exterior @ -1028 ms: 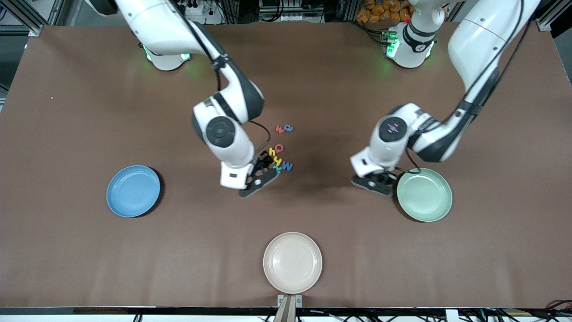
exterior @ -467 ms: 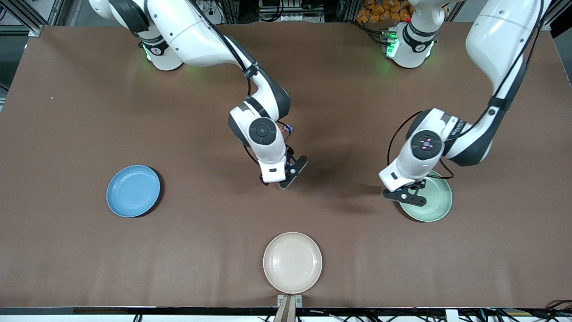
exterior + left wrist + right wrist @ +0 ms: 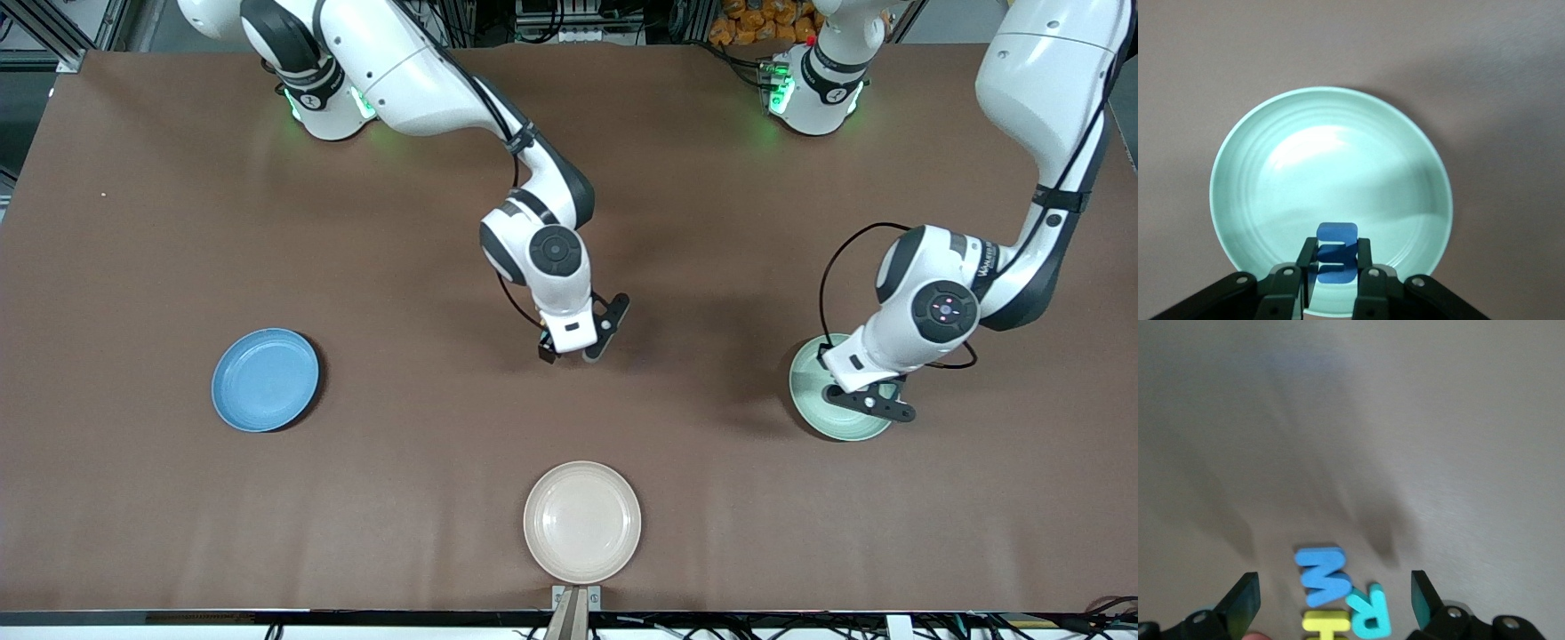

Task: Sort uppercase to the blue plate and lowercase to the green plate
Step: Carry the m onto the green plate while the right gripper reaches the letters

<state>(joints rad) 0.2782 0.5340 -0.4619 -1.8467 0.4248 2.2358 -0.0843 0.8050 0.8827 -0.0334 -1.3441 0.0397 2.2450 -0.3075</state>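
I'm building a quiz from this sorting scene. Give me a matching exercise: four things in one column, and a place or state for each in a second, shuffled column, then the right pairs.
Things:
1. left tool
2. right tool
3. blue plate
4. cream plate

Places or states:
A. nearest the front camera, nothing on it
B. shut on a blue m over the green plate
C. toward the right arm's end of the table, nothing on it
D. open, over the blue M and teal R

Pairs: 1-B, 2-D, 3-C, 4-A
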